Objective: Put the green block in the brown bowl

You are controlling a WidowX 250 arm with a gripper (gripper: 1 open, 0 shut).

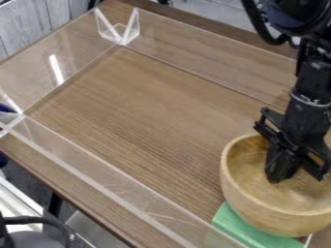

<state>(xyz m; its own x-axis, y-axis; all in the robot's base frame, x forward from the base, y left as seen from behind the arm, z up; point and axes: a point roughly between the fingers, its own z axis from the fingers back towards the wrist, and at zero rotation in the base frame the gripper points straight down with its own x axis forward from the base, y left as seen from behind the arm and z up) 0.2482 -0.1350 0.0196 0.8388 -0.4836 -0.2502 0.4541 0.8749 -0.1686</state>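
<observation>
The brown bowl (265, 199), light tan wood with a thick rim, sits at the lower right of the table. A pale mint-green block (241, 228) lies flat beside and partly under the bowl's near side, at the bottom edge of the view. My black gripper (285, 176) points down into the bowl, its fingers together and shut, with nothing visible between them. It is above the bowl's inside, well apart from the green block.
A low clear acrylic wall (91, 160) borders the wooden table (142, 107) on the left and near sides, with a clear corner bracket (116, 27) at the back. The arm (311, 58) rises along the right edge.
</observation>
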